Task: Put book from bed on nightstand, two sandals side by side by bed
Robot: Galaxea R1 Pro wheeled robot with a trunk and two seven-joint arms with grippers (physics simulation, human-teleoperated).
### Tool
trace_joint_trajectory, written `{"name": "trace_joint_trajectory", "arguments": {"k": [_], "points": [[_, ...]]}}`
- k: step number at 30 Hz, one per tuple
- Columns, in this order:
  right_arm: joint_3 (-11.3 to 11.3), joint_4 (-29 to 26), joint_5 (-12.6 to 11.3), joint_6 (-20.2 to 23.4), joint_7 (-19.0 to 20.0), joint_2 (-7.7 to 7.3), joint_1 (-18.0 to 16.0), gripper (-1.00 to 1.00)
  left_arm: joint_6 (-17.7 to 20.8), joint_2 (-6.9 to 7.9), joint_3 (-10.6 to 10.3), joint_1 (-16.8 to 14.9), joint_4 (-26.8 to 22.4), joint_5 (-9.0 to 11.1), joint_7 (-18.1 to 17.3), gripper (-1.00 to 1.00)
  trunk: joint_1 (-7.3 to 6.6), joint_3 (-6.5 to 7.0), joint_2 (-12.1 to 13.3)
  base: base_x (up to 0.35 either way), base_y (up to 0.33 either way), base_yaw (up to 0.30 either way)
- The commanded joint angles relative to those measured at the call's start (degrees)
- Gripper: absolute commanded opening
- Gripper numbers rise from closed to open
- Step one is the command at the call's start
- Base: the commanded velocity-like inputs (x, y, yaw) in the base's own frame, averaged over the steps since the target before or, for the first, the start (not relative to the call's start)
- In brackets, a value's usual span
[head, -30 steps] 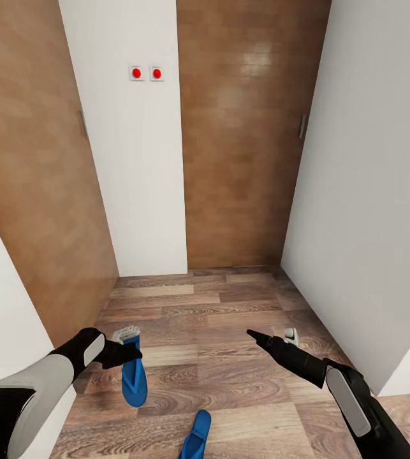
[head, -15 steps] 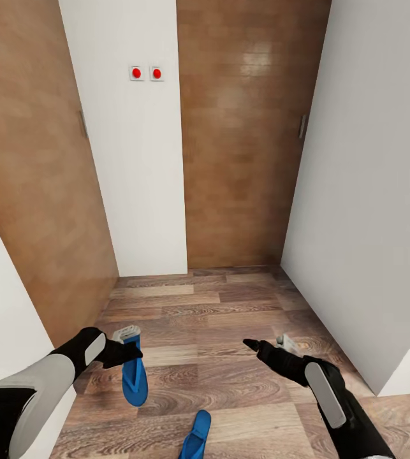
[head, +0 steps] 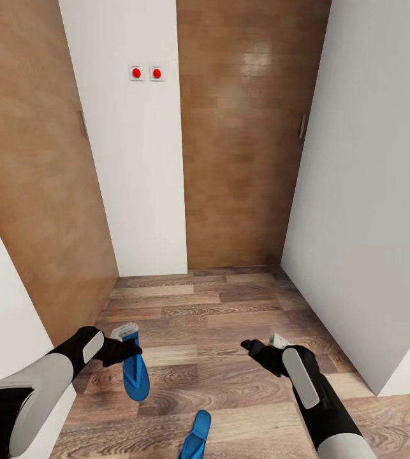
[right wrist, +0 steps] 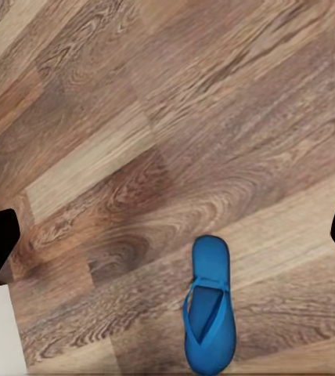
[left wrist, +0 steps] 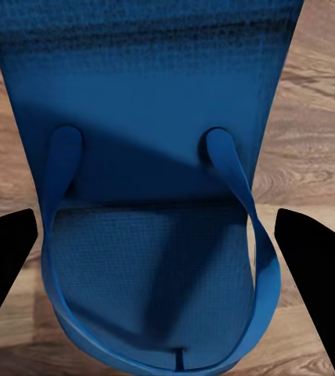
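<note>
My left gripper [head: 125, 349] is shut on a blue sandal [head: 134, 377], which hangs toe-down just over the wood floor. In the left wrist view the sandal [left wrist: 156, 196] spans the gap, and both fingers [left wrist: 7, 262] press its edges. The second blue sandal [head: 196, 435] lies flat on the floor near the bottom of the head view, between my arms. My right gripper [head: 256, 349] is open and empty, hovering over the planks, with that sandal [right wrist: 209, 313] below it in the right wrist view. The book, the bed and the nightstand are out of view.
I stand in a narrow hallway. White walls [head: 370, 191] close in on the right and lower left. Brown wooden doors [head: 243, 140] stand ahead and along the left [head: 32, 178]. A white panel with two red buttons [head: 146, 72] sits between them.
My right arm has swung inward to the left and turned its wrist. The left gripper has lifted slightly with the sandal. The sandal on the floor has not moved.
</note>
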Motion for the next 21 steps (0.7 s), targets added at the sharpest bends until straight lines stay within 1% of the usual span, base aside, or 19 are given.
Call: {"name": "trace_joint_trajectory", "arguments": {"k": [1, 5, 9, 10, 13, 14, 15, 16, 18, 21], "points": [[-0.1, 0.5, -0.6, 0.2, -0.7, 0.14, -0.5, 1.00, 0.4, 0.01, 0.2, 0.0, -0.1, 0.2, 0.0, -1.00, -0.01, -0.06, 0.0, 0.000, 0.000, 0.000], [-0.1, 3.7, -0.6, 0.2, -1.0, 0.69, -2.6, 1.00, 0.4, -0.02, 0.8, 0.0, -0.1, 0.2, 0.0, -1.00, -0.01, -0.06, 0.0, 0.000, 0.000, 0.000], [0.3, 10.6, -0.6, 0.7, -1.1, 2.07, -6.1, 1.00, 0.5, -0.09, 0.9, 0.0, -0.1, 0.2, -0.1, -1.00, -0.01, -0.06, 0.0, 0.000, 0.000, 0.000], [0.6, 15.0, -0.7, 1.4, -1.1, 2.72, -8.9, 1.00, 0.6, -0.13, 1.0, 0.0, -0.1, 0.3, -0.1, -1.00, -0.01, -0.06, 0.0, 0.000, 0.000, 0.000], [0.8, 22.9, -0.8, 2.5, -1.1, 3.72, -14.0, 1.00, 0.6, -0.23, 1.0, 0.0, -0.1, 0.3, -0.1, -1.00, -0.01, -0.06, 0.0, 0.000, 0.000, 0.000], [0.9, 28.2, -0.9, 2.9, -0.9, 4.38, -17.4, 1.00, 0.7, -0.27, 1.0, 0.0, -0.1, 0.3, -0.1, -1.00, -0.01, -0.06, 0.0, 0.000, 0.000, 0.000], [1.0, 30.6, -0.9, 3.1, -0.7, 4.69, -18.9, 1.00, 0.7, -0.27, 1.0, 0.0, -0.1, 0.3, -0.1, -1.00, -0.01, -0.06, 0.0, 0.000, 0.000, 0.000], [1.0, 34.6, -1.0, 3.2, -0.4, 5.23, -21.5, 1.00, 0.7, -0.28, 1.0, 0.0, -0.1, 0.4, -0.1, -1.00, -0.01, -0.06, 0.0, 0.000, 0.000, 0.000], [1.1, 37.1, -1.1, 3.4, -0.1, 5.59, -23.4, 1.00, 0.8, -0.27, 1.1, 0.0, -0.2, 0.4, -0.2, -1.00, -0.01, -0.06, 0.0, 0.000, 0.000, 0.000], [1.1, 39.8, -1.1, 3.4, 0.2, 5.59, -25.4, 1.00, 0.9, -0.19, 1.1, 0.0, -0.2, 0.4, -0.3, -1.00, -0.01, -0.06, 0.0, 0.000, 0.000, 0.000]]}}
